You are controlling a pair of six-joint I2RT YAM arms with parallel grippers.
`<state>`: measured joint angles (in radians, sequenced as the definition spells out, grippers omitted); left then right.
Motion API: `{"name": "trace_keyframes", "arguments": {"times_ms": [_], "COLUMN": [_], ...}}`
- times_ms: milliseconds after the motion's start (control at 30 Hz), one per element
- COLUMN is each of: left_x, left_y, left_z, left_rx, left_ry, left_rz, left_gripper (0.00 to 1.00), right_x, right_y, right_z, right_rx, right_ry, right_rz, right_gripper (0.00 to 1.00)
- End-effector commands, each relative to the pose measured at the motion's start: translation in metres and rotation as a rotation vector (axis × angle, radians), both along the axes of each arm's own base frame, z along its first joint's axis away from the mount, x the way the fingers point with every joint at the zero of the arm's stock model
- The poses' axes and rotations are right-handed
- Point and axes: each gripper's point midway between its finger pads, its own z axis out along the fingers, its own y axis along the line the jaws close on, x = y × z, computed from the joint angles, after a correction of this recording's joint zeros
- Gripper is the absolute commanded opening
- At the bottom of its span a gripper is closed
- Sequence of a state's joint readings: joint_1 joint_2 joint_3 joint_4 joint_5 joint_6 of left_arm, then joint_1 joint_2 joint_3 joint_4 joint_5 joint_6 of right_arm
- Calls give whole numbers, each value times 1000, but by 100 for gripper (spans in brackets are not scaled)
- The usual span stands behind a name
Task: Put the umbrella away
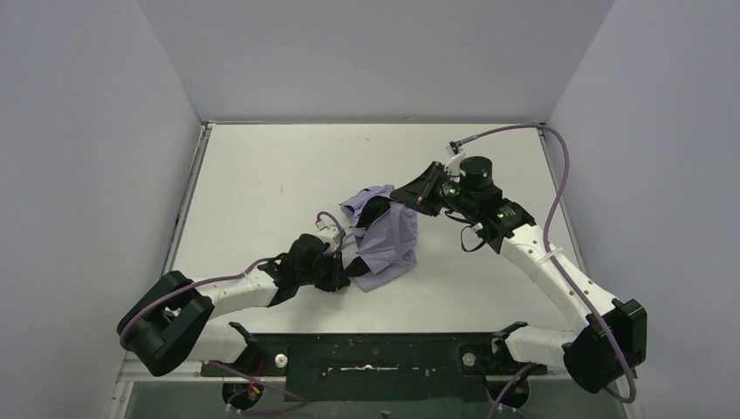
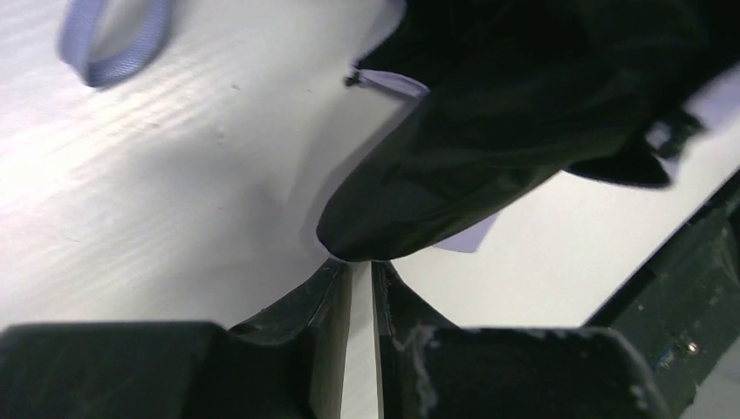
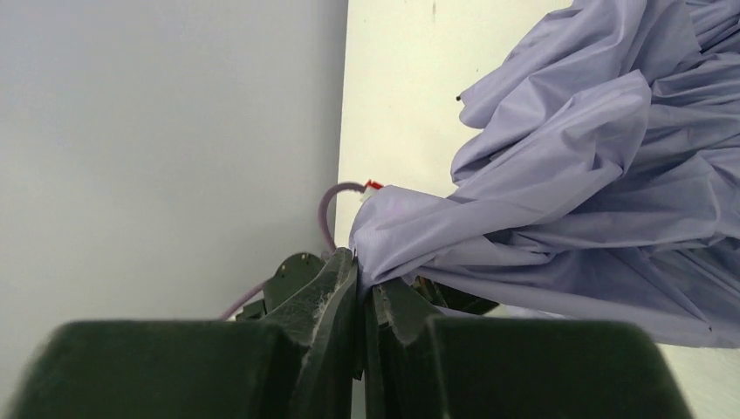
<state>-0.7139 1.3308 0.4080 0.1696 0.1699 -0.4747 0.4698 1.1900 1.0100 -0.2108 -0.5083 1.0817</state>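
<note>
A crumpled lavender umbrella (image 1: 387,240) with black lining lies mid-desk (image 1: 262,175) between 2 robot arms. The left gripper (image 1: 342,269), shut to a thin slit, pinches a point of black lining at the umbrella's near left edge. The right gripper (image 1: 417,199), fingers pressed together, clamps a fold of lavender fabric at the far right side. A lavender strap (image 2: 113,44) loops nearby on the desk.

Umbrella (image 3: 593,201): thin lavender cloth, matt and heavily creased. Its inner lining (image 2: 524,131) is black with a soft sheen. Strap (image 2: 113,44): lavender, blurred, probably woven webbing. Tabletop (image 1: 262,175): smooth white, semi-matt, faintly speckled. Right claw (image 3: 362,275) and left claw (image 2: 360,266): dark matt plastic, edges scuffed and rough.
</note>
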Motion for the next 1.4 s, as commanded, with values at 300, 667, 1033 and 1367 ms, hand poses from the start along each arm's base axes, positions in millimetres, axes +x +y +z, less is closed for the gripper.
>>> {"name": "trace_keyframes", "arguments": {"times_ms": [300, 667, 1033, 1367], "left_x": [-15, -10, -18, -9], "left_y": [-15, -9, -58, -74], "left_z": [62, 99, 123, 79], "left_rx": [-108, -52, -60, 70], "left_ry": [-196, -322, -396, -383], "left_rz": [-20, -52, -167, -124], "left_gripper": [51, 80, 85, 85], "right_x": [41, 68, 82, 73], "right_y": [7, 13, 23, 19], "right_z": [53, 83, 95, 84], "right_rx": [134, 233, 283, 258], "right_ry": [-104, -118, -114, -102], "right_rz": [-97, -161, -157, -157], "right_gripper": [0, 0, 0, 0]}}
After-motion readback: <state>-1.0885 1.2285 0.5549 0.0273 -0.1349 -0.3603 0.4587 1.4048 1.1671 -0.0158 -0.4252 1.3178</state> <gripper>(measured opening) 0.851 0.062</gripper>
